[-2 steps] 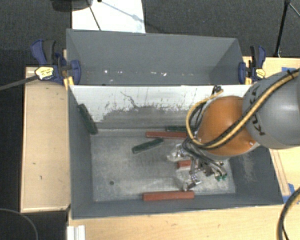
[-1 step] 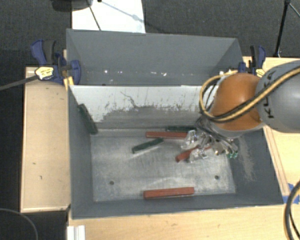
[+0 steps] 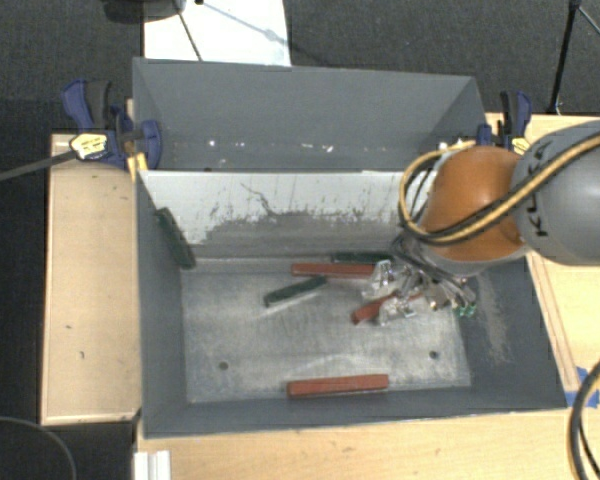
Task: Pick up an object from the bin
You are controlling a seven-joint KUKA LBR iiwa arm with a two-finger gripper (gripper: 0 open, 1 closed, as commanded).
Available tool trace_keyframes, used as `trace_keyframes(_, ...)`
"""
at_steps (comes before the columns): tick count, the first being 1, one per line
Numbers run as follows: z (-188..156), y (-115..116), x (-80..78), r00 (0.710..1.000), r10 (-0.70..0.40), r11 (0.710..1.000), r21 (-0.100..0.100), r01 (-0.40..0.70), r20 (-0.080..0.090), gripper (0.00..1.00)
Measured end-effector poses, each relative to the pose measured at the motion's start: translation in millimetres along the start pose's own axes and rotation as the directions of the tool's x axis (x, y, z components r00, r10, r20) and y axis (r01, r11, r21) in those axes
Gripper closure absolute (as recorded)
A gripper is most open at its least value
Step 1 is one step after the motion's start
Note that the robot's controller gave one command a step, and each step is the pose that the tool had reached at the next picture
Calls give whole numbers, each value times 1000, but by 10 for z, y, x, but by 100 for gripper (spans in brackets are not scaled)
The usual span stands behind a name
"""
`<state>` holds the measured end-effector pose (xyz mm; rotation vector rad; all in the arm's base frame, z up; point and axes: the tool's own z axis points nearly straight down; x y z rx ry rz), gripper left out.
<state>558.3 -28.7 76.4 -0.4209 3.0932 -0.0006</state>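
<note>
Gripper (image 3: 408,296) hangs low at the bin (image 3: 240,348) floor, presumably to pick, short red-brown stick (image 3: 365,315) just beside it (open or closed: cannot tell).

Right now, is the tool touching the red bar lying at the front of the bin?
No, the tool sits farther back on the right, well apart from that red bar.

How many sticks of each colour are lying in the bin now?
Red-brown sticks: 3 (red front stick, red back stick, red short stick at the gripper)
Dark green sticks: 3 (green left stick, green middle stick, green back stick)
Total: 6
A small green bit beside the gripper is too unclear to count.
</note>
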Motion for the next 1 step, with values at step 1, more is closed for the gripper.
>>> trace_keyframes(1, -1497, 48, -95, 999, -31, 1000, -2, 31, -14, 100)
